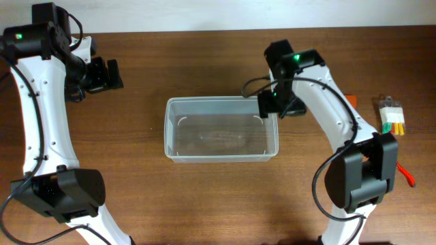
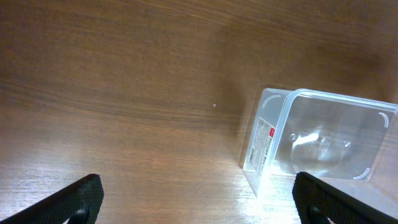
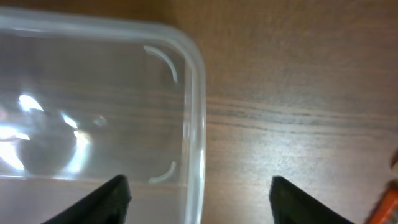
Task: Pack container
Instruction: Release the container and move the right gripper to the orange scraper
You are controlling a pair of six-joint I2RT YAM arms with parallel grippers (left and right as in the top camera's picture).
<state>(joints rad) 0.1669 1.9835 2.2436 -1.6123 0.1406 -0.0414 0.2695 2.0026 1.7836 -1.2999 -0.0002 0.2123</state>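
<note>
Right fingers (image 3: 112, 202) stand spread and released with nothing between them, poised over the right-hand rim of the container (image 1: 221, 133); left fingers (image 2: 81, 198) are likewise spread and empty at the upper left of the overhead frame, well apart from it. The container sits empty at centre frame on the bench (image 1: 204, 204), so packing proper is judged not yet begun, and the next move calls for fetching an item from the right edge. Count: one container, one small pack of coloured pieces (image 1: 392, 116), one red-handled item (image 1: 406, 175), one unidentifiable orange sliver (image 1: 351, 100).
</note>
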